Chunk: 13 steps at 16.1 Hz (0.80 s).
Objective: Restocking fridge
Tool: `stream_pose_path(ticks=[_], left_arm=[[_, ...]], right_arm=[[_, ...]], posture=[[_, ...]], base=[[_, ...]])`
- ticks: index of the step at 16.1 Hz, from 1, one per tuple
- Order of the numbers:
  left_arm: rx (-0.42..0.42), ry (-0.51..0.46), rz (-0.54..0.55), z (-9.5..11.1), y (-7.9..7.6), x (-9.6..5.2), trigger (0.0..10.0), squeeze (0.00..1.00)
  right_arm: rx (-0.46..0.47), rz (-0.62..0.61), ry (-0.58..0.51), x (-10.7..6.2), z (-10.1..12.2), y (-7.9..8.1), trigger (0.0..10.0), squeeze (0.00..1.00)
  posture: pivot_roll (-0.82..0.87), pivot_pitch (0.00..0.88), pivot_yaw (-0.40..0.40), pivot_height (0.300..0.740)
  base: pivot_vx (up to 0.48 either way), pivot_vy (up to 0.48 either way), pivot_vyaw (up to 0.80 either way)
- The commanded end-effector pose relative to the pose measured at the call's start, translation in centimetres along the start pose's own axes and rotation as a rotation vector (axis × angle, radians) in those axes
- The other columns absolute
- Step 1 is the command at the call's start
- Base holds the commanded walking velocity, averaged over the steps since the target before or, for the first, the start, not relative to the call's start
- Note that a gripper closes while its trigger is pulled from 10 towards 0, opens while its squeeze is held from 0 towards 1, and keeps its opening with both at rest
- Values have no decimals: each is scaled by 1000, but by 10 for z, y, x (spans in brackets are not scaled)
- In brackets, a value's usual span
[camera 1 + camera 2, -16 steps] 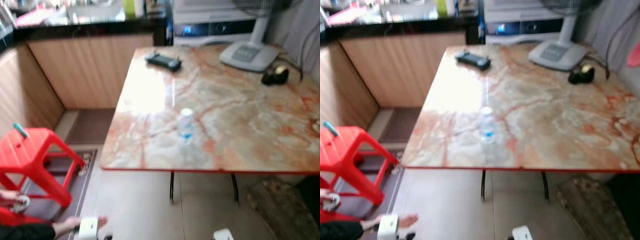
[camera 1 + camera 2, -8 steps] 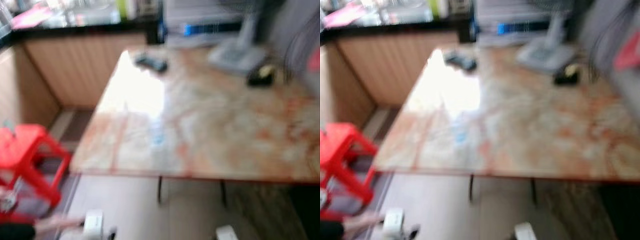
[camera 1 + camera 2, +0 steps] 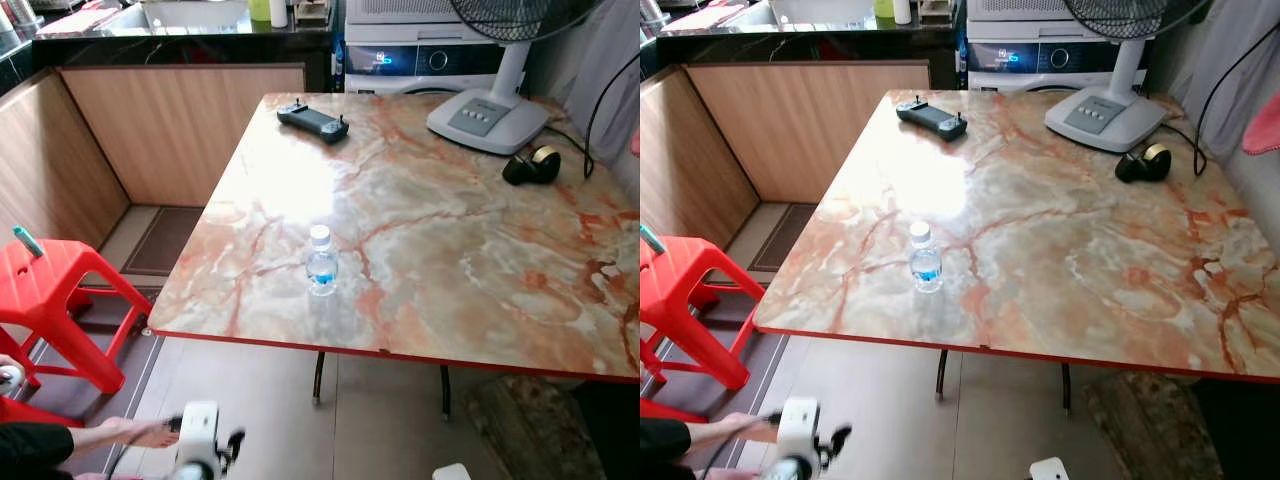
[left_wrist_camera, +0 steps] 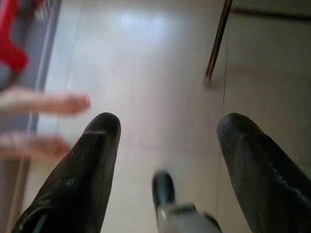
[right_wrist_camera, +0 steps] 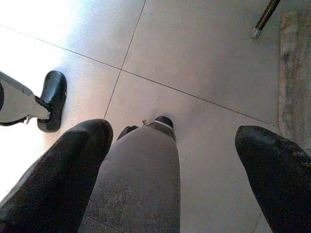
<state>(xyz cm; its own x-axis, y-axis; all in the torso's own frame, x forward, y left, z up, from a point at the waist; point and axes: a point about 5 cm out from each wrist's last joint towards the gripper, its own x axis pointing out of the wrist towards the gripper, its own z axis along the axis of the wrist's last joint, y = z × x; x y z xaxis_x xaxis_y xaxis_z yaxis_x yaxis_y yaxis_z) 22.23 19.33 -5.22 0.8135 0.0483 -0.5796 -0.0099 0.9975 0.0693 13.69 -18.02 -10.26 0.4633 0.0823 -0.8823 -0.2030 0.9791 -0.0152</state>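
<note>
A small clear water bottle [image 3: 321,260] with a blue label stands upright on the marble table [image 3: 480,270], near its front edge. Both arms hang low in front of the table, well below the bottle. My left gripper [image 4: 167,121] is open over the tiled floor with nothing between its fingers; its white wrist [image 3: 198,442] shows at the bottom of the left eye view. My right gripper [image 5: 175,131] is also open and empty, pointing down at the floor above my own leg [image 5: 138,179].
A person's foot is on the floor close to my left gripper. A red plastic stool [image 3: 60,300] stands to the left. On the table are a black controller [image 3: 312,122], a fan base [image 3: 487,112] and a tape roll [image 3: 530,165]. A rug [image 3: 535,425] lies under the table.
The camera swung and blurred, and is now steady and sharp. The bottle stays in place on the table. My left wrist has risen a little further into view beside the person's foot.
</note>
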Motion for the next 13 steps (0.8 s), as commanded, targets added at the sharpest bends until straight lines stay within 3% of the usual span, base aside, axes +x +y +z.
stream_pose_path(ticks=[1, 4, 7, 11, 13], left_arm=[[56, -60, 6, 10, 2, 1, 10000, 0], [111, -218, 4, 29, -1, 0, 10000, 0], [112, -242, -33, 22, -6, -7, 10000, 0], [149, -308, -14, 14, 1, -22, 10000, 0], [237, -387, -62, 17, -3, -35, 10000, 0]], right_arm=[[-6, 4, 22, -1, -6, 1, 10000, 0], [-15, 13, 23, -1, -7, 2, 10000, 0], [-33, 20, 24, -1, -7, 3, 10000, 0], [-55, 24, 27, -1, -7, 3, 10000, 0], [-60, 24, 26, -1, -7, 2, 10000, 0]], posture=[[-40, 74, 48, 740], [-36, 74, 53, 740], [-41, 69, 59, 740], [-41, 62, 59, 740], [-42, 59, 59, 740]], base=[[0, 0, 0], [0, 0, 0], [0, 0, 0], [0, 0, 0], [0, 0, 0]])
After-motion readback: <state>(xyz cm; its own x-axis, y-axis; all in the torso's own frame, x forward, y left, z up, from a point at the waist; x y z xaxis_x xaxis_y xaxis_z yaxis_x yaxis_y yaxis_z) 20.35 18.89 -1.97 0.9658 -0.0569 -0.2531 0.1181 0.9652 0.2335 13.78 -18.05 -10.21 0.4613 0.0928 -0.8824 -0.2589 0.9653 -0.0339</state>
